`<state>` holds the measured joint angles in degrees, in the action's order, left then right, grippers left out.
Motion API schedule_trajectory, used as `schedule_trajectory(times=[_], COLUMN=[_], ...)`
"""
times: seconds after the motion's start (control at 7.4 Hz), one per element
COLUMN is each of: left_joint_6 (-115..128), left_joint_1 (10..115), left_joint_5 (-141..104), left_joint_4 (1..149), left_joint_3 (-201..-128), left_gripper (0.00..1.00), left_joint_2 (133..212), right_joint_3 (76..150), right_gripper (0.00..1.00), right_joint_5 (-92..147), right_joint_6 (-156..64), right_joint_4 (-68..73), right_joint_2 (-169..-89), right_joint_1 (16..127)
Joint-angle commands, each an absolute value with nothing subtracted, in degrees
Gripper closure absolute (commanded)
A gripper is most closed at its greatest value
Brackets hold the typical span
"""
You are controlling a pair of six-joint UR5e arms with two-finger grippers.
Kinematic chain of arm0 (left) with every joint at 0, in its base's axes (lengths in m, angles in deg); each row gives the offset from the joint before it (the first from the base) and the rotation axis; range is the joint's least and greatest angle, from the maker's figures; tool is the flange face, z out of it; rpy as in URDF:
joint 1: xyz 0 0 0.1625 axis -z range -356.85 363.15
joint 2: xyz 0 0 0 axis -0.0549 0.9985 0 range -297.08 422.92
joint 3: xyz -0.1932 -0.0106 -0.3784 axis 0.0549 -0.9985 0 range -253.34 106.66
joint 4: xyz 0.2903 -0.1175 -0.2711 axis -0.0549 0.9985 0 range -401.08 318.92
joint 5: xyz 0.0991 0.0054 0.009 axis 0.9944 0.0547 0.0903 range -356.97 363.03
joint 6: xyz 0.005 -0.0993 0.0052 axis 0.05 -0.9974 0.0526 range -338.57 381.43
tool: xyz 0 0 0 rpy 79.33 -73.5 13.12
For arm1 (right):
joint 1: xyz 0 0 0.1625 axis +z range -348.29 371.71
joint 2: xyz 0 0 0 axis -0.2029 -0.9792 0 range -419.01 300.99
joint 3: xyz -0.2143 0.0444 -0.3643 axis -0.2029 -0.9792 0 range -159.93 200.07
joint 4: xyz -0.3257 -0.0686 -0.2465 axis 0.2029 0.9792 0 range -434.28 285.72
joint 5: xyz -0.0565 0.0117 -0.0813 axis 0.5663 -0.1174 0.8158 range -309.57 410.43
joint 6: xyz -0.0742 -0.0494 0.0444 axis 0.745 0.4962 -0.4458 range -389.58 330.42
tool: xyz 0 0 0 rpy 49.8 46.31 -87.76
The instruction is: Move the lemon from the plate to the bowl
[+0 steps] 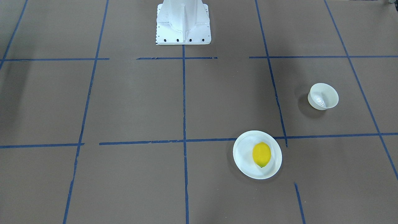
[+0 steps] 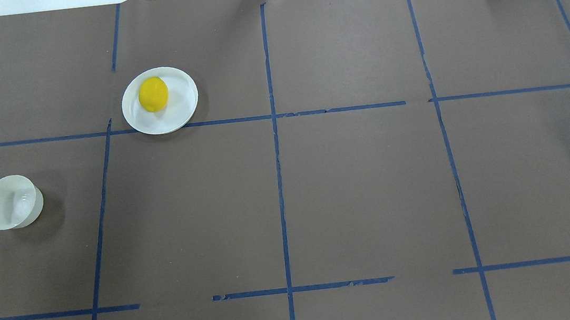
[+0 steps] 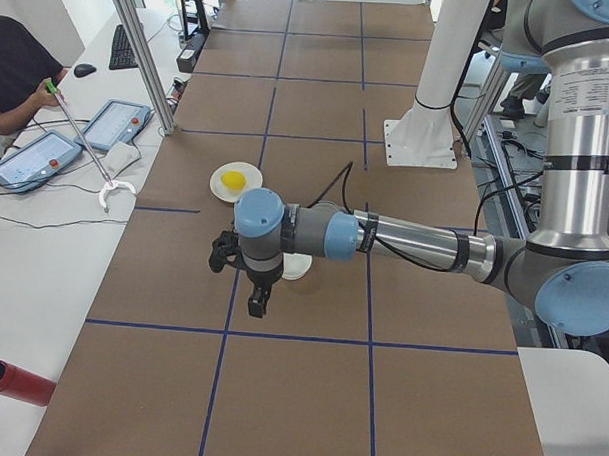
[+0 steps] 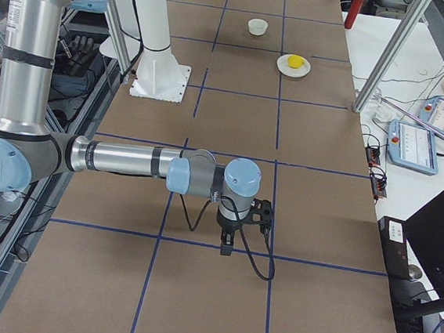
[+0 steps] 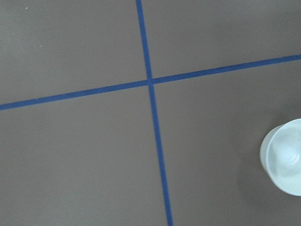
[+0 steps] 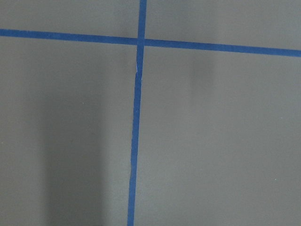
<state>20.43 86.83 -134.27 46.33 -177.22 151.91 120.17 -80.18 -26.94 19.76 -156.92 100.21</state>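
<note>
left jaws: seen only from the table-end camera, hanging down off the left arm (image 3: 414, 242) above the counter (image 1: 140, 102), holding nothing I can make out; can't tell if they're parted or closed

right jaws: same, side camera only, pointing down from the right arm (image 4: 120, 159) over a blue tape line (image 4: 199, 241) at the far end from the dishes; parted or closed, can't tell

neither arm shows in the overhead or front views

left wrist cam looks straight down on a tape cross, with the bowl (image 5: 284, 162) cut off at its right edge; from the left end the bowl sits partly hidden behind that wrist

right wrist cam: just brown paper and a tape cross

lemon (image 1: 261, 154) lies on the plate (image 1: 242, 152), about mid-plate, long axis pointing away from the robot, dark tip toward the operators' side

plate sits on the robot's left half, its near rim over a tape line

bowl is upright with nothing in it, apart from the plate, further to the robot's left and closer to the robot, a tape line between them

white robot base (image 1: 183, 23) at mid-edge of the counter
</note>
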Motion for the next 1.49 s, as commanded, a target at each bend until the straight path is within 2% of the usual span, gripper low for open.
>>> schedule_trajectory(times=[0.0,0.14,0.54,0.68,0.81,1.35], left_joint_6=[1.9,-4.2,-12.7,-15.5,-18.8,-23.6], left_joint_1=[75.5,69.8,63.4,62.8,62.0,56.4], left_joint_5=[-135.7,-135.4,-131.8,-129.4,-129.1,-122.0], left_joint_4=[47.5,47.2,48.6,52.6,60.2,66.6], left_joint_3=[-177.2,-175.0,-163.3,-154.9,-148.3,-139.4], left_gripper=[0.00,0.00,0.00,0.00,0.00,0.00], left_joint_2=[162.1,167.7,183.2,188.6,191.0,196.9], right_joint_3=[120.2,120.2,120.2,120.2,120.2,120.2], right_gripper=[0.00,0.00,0.00,0.00,0.00,0.00], right_joint_5=[-80.2,-80.2,-80.2,-80.2,-80.2,-80.2], right_joint_6=[-26.9,-26.9,-26.9,-26.9,-26.9,-26.9], right_joint_4=[19.8,19.8,19.8,19.8,19.8,19.8], right_joint_2=[-156.9,-156.9,-156.9,-156.9,-156.9,-156.9], right_joint_1=[100.2,100.2,100.2,100.2,100.2,100.2])
